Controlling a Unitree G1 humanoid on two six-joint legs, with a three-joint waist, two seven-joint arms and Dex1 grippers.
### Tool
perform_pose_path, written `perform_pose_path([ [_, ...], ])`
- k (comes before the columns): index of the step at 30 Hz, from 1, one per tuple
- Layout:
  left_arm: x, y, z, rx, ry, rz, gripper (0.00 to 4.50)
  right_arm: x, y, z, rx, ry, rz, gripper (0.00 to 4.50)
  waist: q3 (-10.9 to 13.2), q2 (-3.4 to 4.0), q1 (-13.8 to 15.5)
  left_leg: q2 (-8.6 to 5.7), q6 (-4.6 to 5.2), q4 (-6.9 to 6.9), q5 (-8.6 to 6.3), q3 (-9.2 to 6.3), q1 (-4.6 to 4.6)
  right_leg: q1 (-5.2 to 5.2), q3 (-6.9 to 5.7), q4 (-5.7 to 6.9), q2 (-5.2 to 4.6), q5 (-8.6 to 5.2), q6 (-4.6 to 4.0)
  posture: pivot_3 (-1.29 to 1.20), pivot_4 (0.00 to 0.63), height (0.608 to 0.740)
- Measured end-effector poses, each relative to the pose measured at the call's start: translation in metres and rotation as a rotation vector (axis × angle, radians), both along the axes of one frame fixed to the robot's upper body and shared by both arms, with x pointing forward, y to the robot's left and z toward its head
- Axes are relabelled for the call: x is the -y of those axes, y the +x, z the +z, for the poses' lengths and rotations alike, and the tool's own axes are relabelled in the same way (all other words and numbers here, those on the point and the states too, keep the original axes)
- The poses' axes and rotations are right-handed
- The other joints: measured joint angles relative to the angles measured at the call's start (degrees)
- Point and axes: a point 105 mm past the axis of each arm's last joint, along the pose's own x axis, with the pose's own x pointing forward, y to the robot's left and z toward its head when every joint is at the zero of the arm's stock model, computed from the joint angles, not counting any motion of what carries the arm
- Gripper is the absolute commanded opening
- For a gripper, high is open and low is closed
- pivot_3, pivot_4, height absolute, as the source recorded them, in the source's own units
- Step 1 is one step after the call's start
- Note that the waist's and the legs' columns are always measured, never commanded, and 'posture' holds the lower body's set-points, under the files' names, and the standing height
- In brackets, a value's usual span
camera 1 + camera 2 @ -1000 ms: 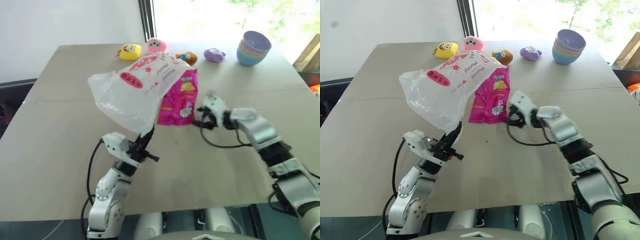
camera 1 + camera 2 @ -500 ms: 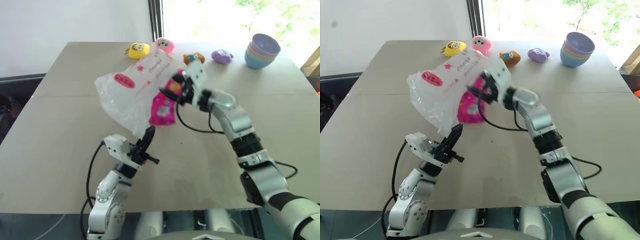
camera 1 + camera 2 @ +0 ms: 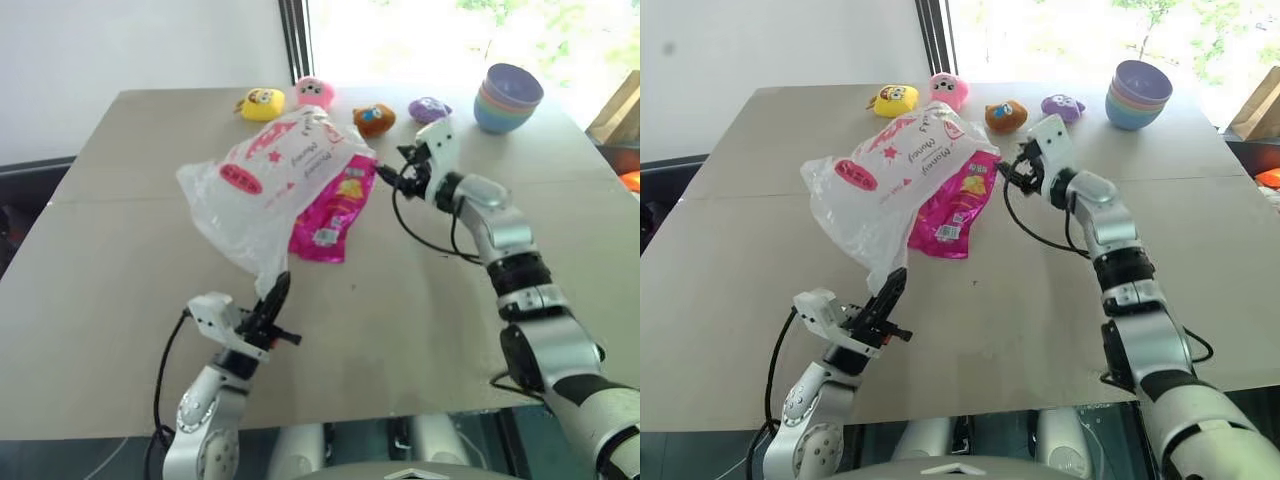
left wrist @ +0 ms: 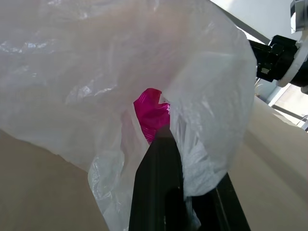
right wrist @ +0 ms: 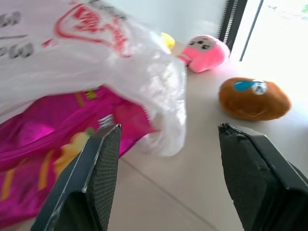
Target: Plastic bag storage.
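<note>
A broad beige table [image 3: 120,270] with a faint seam across its width filled the scene, a pale wall behind it on the left and a bright window with a dark frame [image 3: 293,40] at the far edge; the plastic bag [image 3: 265,185] lay bunched near the middle of the table, its lower corner pinched between the clenched fingers of the left gripper [image 3: 275,300], which lifted that end off the surface; a magenta snack packet [image 3: 330,210] lay partly under the bag; the right gripper [image 3: 397,172] hovered just beside the bag's far corner, its fingers [image 5: 91,178] spread apart and grasping nothing; along the far edge sat a yellow toy [image 3: 260,102], a pink toy [image 3: 314,92], a brown toy [image 3: 372,119], a purple toy [image 3: 428,109] and stacked pastel bowls [image 3: 508,97].
</note>
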Motion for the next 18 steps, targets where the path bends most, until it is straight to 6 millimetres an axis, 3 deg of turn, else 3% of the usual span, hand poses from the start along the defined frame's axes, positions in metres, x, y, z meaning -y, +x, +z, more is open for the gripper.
perform_pose_path([
  [7,0.001,0.003,0.004,0.018,0.01,-0.015,0.0,-0.02,0.01,-0.02,-0.095,0.047,0.0,3.21,0.01,0.01,0.13,0.01,-0.01,0.0,0.01,0.04,-0.08,-0.01,-0.02,-0.05,-0.07,0.01,0.01,0.0,0.15,0.74],
  [14,0.004,0.005,0.006,0.026,0.008,-0.023,0.0,-0.023,0.017,-0.016,-0.17,0.167,-0.054,3.21,0.02,0.04,0.03,0.03,-0.02,-0.01,0.01,0.03,-0.08,-0.02,-0.03,-0.03,-0.06,0.0,0.0,0.0,0.15,0.74],
  [18,0.005,0.005,0.007,0.028,0.008,-0.025,0.0,-0.026,0.02,-0.007,-0.162,0.221,-0.08,1.96,0.03,0.04,0.01,0.04,-0.02,-0.01,0.01,0.03,-0.08,-0.03,-0.02,-0.03,-0.06,0.0,0.0,0.0,0.15,0.74],
])
